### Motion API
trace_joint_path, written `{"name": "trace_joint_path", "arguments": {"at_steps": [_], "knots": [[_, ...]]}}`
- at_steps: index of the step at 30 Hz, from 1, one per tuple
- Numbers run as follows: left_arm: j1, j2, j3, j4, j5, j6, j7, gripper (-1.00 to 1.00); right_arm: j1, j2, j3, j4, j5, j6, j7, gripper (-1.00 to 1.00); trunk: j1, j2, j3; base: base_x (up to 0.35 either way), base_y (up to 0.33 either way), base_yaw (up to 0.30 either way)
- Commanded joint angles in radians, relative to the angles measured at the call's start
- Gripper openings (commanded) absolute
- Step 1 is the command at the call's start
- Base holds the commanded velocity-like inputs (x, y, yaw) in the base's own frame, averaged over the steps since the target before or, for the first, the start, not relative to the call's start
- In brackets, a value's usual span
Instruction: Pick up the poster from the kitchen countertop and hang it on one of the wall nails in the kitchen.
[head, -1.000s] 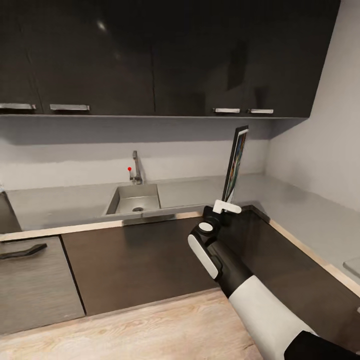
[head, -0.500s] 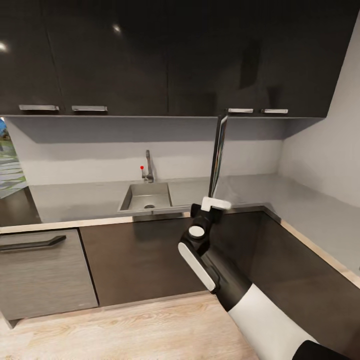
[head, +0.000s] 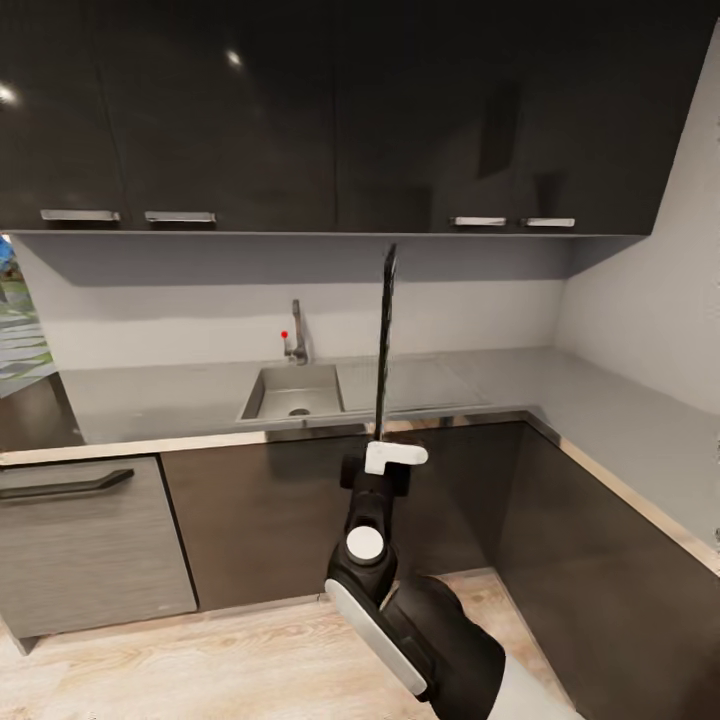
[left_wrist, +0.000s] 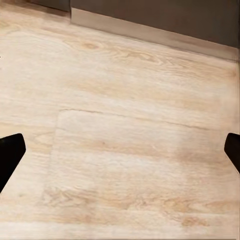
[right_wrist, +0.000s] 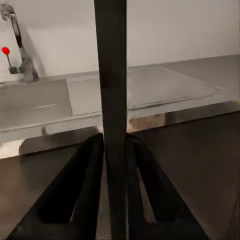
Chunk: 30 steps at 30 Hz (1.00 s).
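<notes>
The poster stands edge-on, its art hidden; the right wrist view's upper edge crops it.

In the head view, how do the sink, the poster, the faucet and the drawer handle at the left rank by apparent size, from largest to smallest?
1. Sink.
2. Poster, seen edge-on as a tall, thin strip in the right gripper, nearer the camera, so its rank is unsure.
3. Drawer handle.
4. Faucet.
</notes>
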Motion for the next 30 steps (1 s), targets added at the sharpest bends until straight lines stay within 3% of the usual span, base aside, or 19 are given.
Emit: {"name": "trace_joint_path", "arguments": {"at_steps": [1, 5, 7, 8, 11, 13, 17, 20, 23, 24, 27, 29, 30], "knots": [[0.0, 0.0, 0.003, -0.001, 0.005, 0.001, -0.007, 1.0, 0.005, 0.0, 0.01, -0.009, -0.003, 0.008, -0.006, -1.0, 0.0, -0.001, -0.001, -0.217, 0.0, 0.0], [0.0, 0.001, 0.002, 0.001, 0.002, -0.003, -0.008, 1.0, 0.025, -0.001, 0.075, -0.046, -0.001, 0.007, -0.006, -1.0, 0.0, -0.001, -0.001, -0.296, 0.0, 0.0], [0.0, 0.001, 0.0, 0.001, 0.0, -0.005, -0.011, 1.0, 0.028, -0.015, 0.106, -0.055, -0.001, 0.009, 0.0, -1.0, 0.0, -0.001, -0.001, -0.328, 0.0, 0.0], [0.0, 0.001, 0.0, 0.001, -0.002, -0.005, -0.032, 1.0, 0.029, -0.022, 0.128, -0.057, -0.001, 0.009, 0.067, -1.0, 0.0, -0.001, -0.001, -0.105, 0.0, 0.0], [0.0, 0.001, 0.001, 0.001, -0.004, -0.006, -0.041, 1.0, 0.029, -0.035, 0.132, -0.054, 0.004, 0.009, 0.199, -1.0, 0.0, -0.001, -0.001, -0.115, 0.0, 0.0], [0.0, 0.001, 0.001, 0.001, -0.004, -0.006, -0.042, 1.0, 0.029, -0.041, 0.131, -0.053, 0.004, 0.009, 0.228, -1.0, 0.0, -0.001, -0.001, -0.234, 0.0, 0.0], [0.0, 0.002, 0.002, 0.001, -0.004, -0.006, -0.043, 1.0, 0.028, -0.082, 0.125, -0.052, 0.005, 0.009, 0.392, -1.0, 0.0, -0.001, -0.001, -0.231, 0.0, 0.0], [0.0, 0.002, 0.002, 0.001, -0.004, -0.006, -0.044, 1.0, 0.028, -0.123, 0.108, -0.051, 0.003, 0.007, 0.527, -1.0, 0.0, -0.001, -0.001, -0.081, 0.0, 0.0], [0.0, 0.002, 0.002, 0.001, -0.004, -0.006, -0.044, 1.0, 0.028, -0.175, 0.04, -0.038, 0.002, 0.005, 0.764, -1.0, 0.0, -0.001, -0.001, -0.028, 0.0, 0.0], [0.0, 0.002, 0.002, 0.001, -0.004, -0.007, -0.044, 1.0, 0.028, -0.184, 0.011, -0.021, 0.002, 0.003, 0.852, -1.0, 0.0, -0.001, -0.001, -0.011, 0.0, 0.0], [0.0, 0.002, 0.002, 0.001, -0.004, -0.007, -0.044, 1.0, 0.028, -0.199, -0.047, 0.022, 0.002, 0.0, 0.989, -1.0, 0.0, -0.001, -0.001, -0.007, 0.0, 0.0], [0.0, 0.002, 0.002, 0.001, -0.004, -0.007, -0.044, 1.0, 0.028, -0.208, -0.077, 0.043, 0.002, -0.001, 1.045, -1.0, 0.0, -0.001, -0.001, -0.003, 0.0, 0.0], [0.0, 0.003, 0.002, 0.001, -0.004, -0.007, -0.044, 1.0, 0.028, -0.222, -0.114, 0.07, 0.002, -0.014, 1.128, -1.0, 0.0, -0.001, -0.001, -0.001, 0.0, 0.0]]}}
